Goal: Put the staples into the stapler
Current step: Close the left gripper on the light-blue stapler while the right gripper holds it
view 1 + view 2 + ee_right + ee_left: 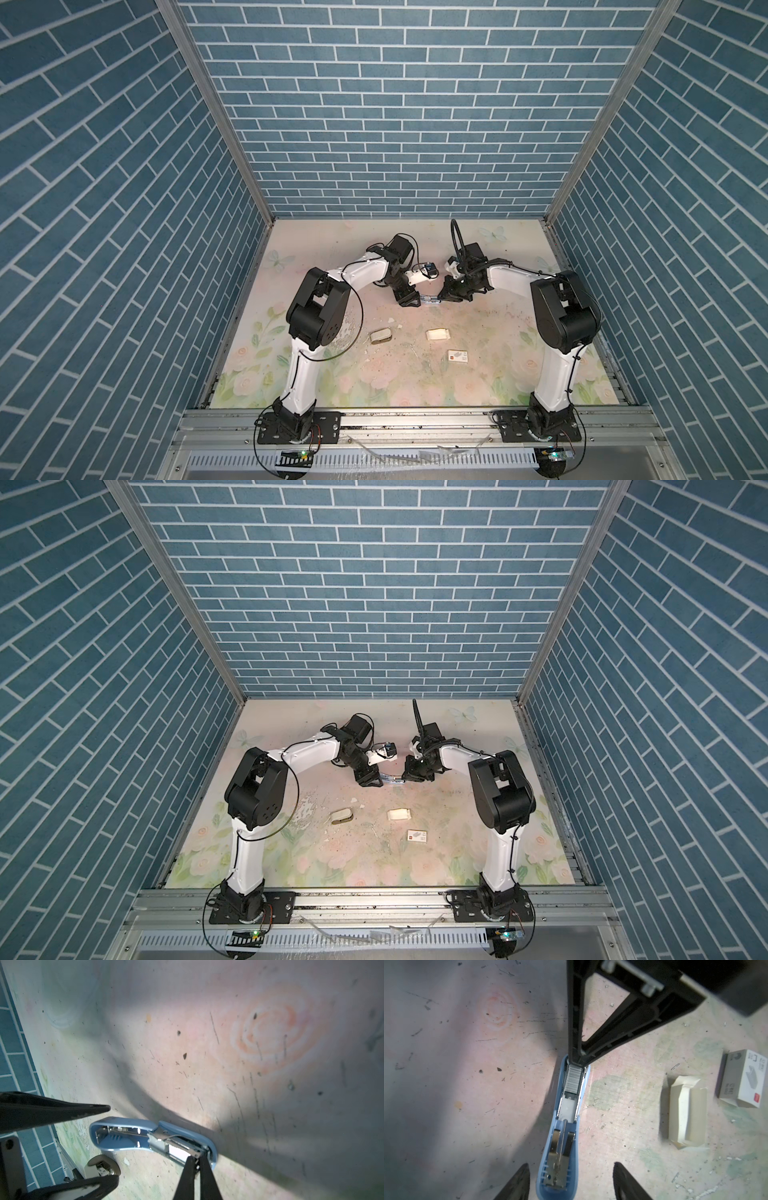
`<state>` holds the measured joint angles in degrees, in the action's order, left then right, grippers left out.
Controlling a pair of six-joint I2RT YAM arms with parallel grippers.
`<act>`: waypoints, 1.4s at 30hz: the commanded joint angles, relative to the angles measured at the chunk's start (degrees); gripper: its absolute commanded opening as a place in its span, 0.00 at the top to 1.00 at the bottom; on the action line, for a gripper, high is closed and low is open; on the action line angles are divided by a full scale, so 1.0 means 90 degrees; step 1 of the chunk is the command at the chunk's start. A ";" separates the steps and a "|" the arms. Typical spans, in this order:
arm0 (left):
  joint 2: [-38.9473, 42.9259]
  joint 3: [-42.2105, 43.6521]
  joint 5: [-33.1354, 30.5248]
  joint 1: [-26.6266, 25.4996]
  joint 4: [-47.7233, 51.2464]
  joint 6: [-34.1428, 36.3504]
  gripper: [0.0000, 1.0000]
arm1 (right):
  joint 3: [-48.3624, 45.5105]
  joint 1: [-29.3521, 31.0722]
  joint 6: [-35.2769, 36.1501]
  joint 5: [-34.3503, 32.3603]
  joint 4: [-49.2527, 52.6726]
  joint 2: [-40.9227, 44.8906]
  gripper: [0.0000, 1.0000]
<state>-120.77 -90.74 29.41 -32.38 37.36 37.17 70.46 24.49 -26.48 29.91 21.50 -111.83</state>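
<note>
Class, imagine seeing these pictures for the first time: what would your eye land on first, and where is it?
Mid-table lies an opened blue stapler. The shut right gripper has its tips at the staples in the stapler's channel, while the open left gripper straddles its rear end without touching it. Blue brick-pattern walls box in the flowered table.
</note>
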 commanded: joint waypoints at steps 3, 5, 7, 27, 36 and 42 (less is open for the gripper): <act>-0.0067 -0.0084 0.0209 0.0004 0.0303 0.0060 0.43 | 0.0110 0.0032 0.0266 0.0217 0.0244 -0.0240 0.91; -0.0078 -0.0075 0.0219 0.0004 0.0347 0.0064 0.46 | 0.0135 0.0033 0.0266 0.0249 0.0265 -0.0231 0.91; -0.0059 -0.0032 0.0226 0.0004 0.0372 0.0060 0.48 | 0.0160 0.0033 0.0276 0.0325 0.0287 -0.0235 0.91; 0.0464 0.0613 0.0416 0.0004 0.0575 0.0040 0.51 | 0.0099 0.0333 0.0296 0.0488 0.0463 -0.0143 0.91; 0.0769 0.0945 0.0455 0.0004 0.0625 -0.0032 0.44 | 0.0106 0.0484 0.0349 0.0344 0.0614 -0.0088 0.91; 0.0941 0.1020 0.0320 -0.0001 0.0535 -0.0208 0.33 | 0.0223 0.0587 0.0393 0.0120 0.0798 -0.0074 0.92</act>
<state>-114.50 -82.50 32.36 -32.38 41.58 36.14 71.57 29.06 -25.08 33.61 25.19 -112.73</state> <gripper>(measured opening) 0.667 0.086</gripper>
